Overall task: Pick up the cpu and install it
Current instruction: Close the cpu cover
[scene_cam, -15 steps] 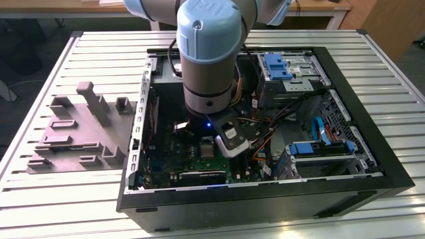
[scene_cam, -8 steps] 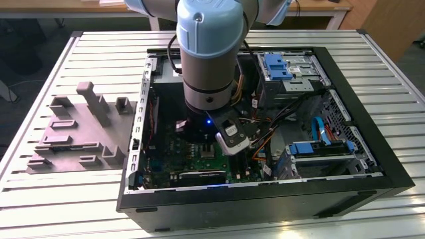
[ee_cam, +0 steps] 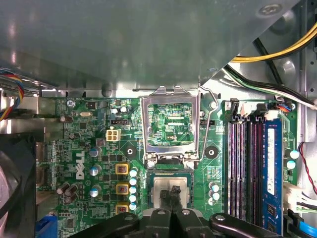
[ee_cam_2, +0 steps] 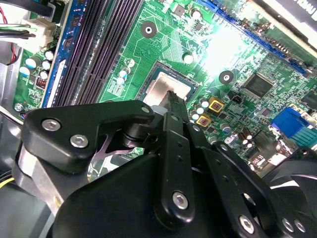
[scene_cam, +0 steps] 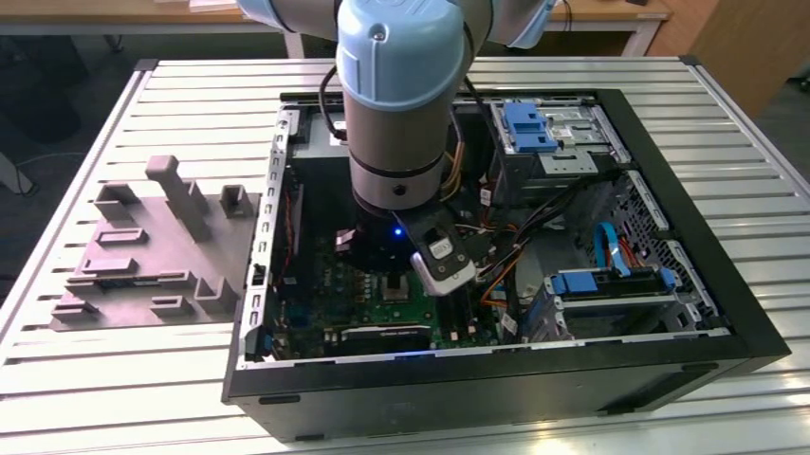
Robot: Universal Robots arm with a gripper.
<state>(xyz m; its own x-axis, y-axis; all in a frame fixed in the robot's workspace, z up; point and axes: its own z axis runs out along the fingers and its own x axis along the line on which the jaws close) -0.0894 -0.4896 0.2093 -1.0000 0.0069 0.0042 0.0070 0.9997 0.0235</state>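
Gripper (ee_cam: 173,192): the pincer is narrow, fingertips drawn together with nothing pinched between them. In both wrist views the tips sit over the middle of the cpu's top; whether they press on it or stand just clear cannot be told.

Cpu (ee_cam: 159,184): lies flat in its socket (ee_cam: 171,169) on the circuit board (ee_cam: 99,144), pale metal face up, edges square with the socket's rim. In the second wrist view its silvery top (ee_cam_2: 157,90) shows just past one dark finger (ee_cam_2: 174,106).

Hold-down frame (ee_cam: 171,105): hinged open and standing up from the socket's edge on the side away from the gripper, not closed over the cpu.

Row of small silver capacitors (ee_cam: 132,189): just beside the socket. Memory slots (ee_cam: 240,163): on the socket's other side, running parallel.

Yellow and black cables (ee_cam: 277,49): pass above the board near the case wall.

In the exterior view, the arm (scene_cam: 398,114) reaches straight down into the open computer case (scene_cam: 746,332). A grey moulded tray (scene_cam: 139,256) lies on the slatted table (scene_cam: 114,379), just beside the case on the exterior view's left.
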